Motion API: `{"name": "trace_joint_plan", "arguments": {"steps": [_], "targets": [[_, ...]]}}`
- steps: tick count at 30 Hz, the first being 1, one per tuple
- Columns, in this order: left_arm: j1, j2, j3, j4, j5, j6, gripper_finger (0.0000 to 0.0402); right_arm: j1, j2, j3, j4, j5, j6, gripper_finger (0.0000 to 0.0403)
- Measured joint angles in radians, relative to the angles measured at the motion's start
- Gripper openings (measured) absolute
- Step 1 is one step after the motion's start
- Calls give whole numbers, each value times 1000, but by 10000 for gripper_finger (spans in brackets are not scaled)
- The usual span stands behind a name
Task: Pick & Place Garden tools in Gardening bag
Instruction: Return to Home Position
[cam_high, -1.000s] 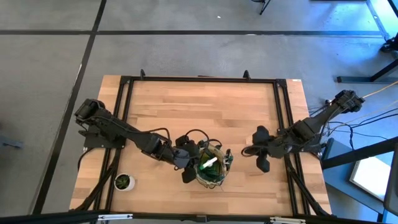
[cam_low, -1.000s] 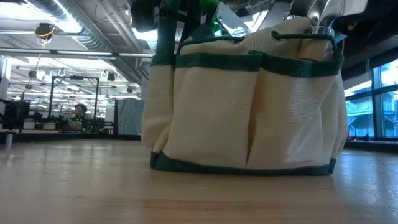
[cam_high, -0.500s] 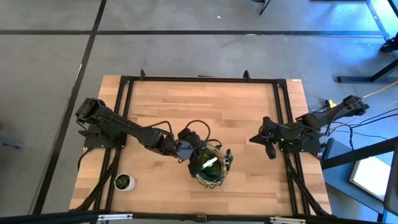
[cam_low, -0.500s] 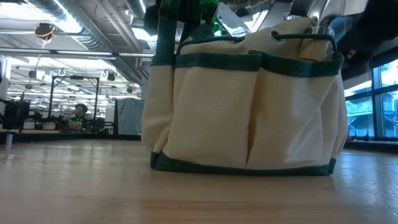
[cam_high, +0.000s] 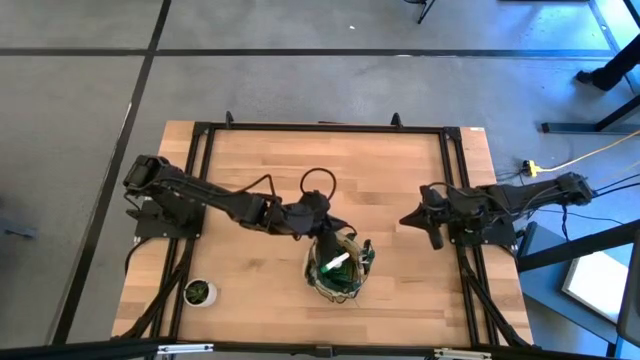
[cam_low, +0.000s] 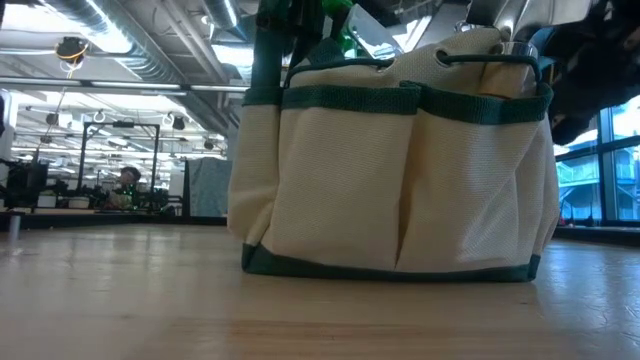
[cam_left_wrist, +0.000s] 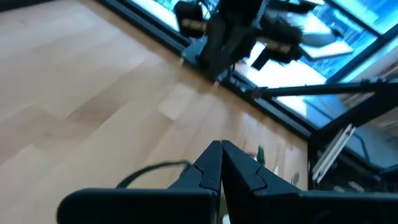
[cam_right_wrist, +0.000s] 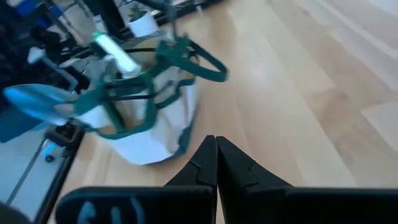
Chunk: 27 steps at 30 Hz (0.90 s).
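Both arms have shifted compared with a second ago: the left gripper (cam_high: 320, 220) has moved from the bag's left side to just beyond its far rim, and the right gripper has moved a little toward the far edge of the tabletop (cam_high: 330, 160), still clear of the bag.

Seen from overhead, the gardening bag (cam_high: 340, 265) stands near the front middle of the tabletop, upright, with the garden tools (cam_high: 335, 262) bunched inside it. The level view shows its pale fabric front and dark green trim right of centre. From the right wrist camera, tool ends stick up past the rim between the loop handles, and a flat blade (cam_right_wrist: 37, 99) pokes out at one side. No tool lies loose on the wood. A small potted plant (cam_high: 200, 292) sits near the front left corner, apart from the bag.

Each wrist camera shows its own two fingers pressed together, holding nothing.

The packing looks finished, and the step in hand appears to be the left arm's move over the bag. The next move calls for the left arm to reach further over the bag toward its loop handle, while the right arm keeps clear.
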Motion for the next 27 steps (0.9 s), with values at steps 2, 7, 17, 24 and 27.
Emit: {"name": "trace_joint_plan", "arguments": {"steps": [2,7,17,24,27], "targets": [[8,0,0,18,0,2,1,-27,-17,-31,18,0,0,0],[24,0,0,48,7,3,1,-84,-52,-98,26,-21,-1,0],[51,0,0,59,37,-11,1,-194,-144,-165,64,-73,-4,0],[67,0,0,61,37,-13,1,-293,-238,-170,32,-96,-27,0],[80,0,0,61,46,-13,1,-328,-277,-170,16,-114,-27,0]]}}
